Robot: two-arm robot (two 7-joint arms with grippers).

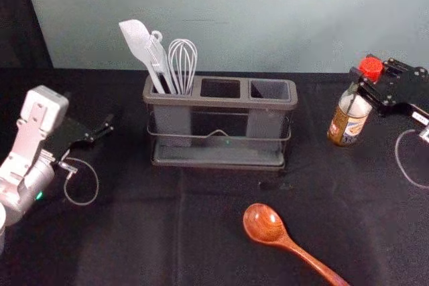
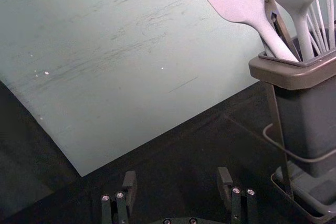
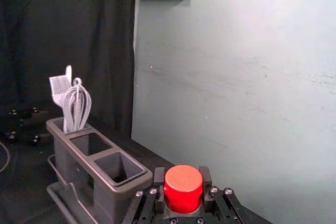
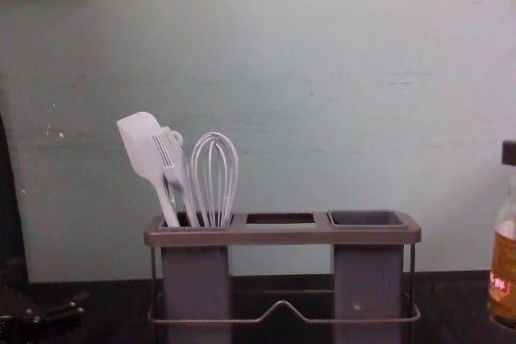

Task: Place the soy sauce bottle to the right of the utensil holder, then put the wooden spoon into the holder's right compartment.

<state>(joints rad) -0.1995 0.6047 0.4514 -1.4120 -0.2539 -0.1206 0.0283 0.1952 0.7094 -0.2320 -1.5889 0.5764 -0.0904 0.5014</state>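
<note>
Presently: one soy sauce bottle (image 1: 348,124), right of the frame, beside the utensil holder (image 1: 218,101); right end effector (image 3: 182,184) closed around its cap, presumably to steady it for placing. Whether it bears on the bench (image 1: 167,232), I cannot tell. One left end effector (image 2: 177,184), far left in the head view, fingers wide, empty, seemingly spare. One wooden spoon (image 1: 263,223), lower right, lying loose, presumably awaiting the vacant right compartment (image 1: 270,90).

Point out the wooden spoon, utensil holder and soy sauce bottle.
Wooden spoon (image 1: 265,223), head view, on its bowl.
Utensil holder (image 4: 282,237), chest view, on its front rim.
Soy sauce bottle (image 1: 347,126), head view, on its label.
</note>
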